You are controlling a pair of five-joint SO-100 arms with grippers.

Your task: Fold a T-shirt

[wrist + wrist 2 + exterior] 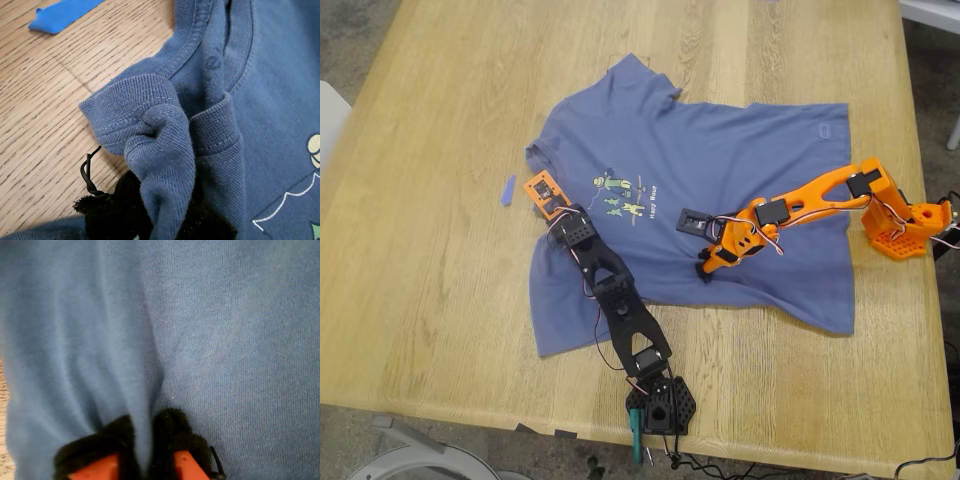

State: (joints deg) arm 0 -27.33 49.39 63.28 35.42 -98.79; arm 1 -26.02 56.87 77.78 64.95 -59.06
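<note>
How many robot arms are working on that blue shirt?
2. A black arm reaches in from the table's near edge to the T-shirt collar; an orange arm comes from the exterior view's right, its gripper pinching the shirt's middle.

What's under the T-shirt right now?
Under the T-shirt only the wooden table shows, bare around its edges. Whatever lies beneath the cloth itself is covered and cannot be seen.
</note>
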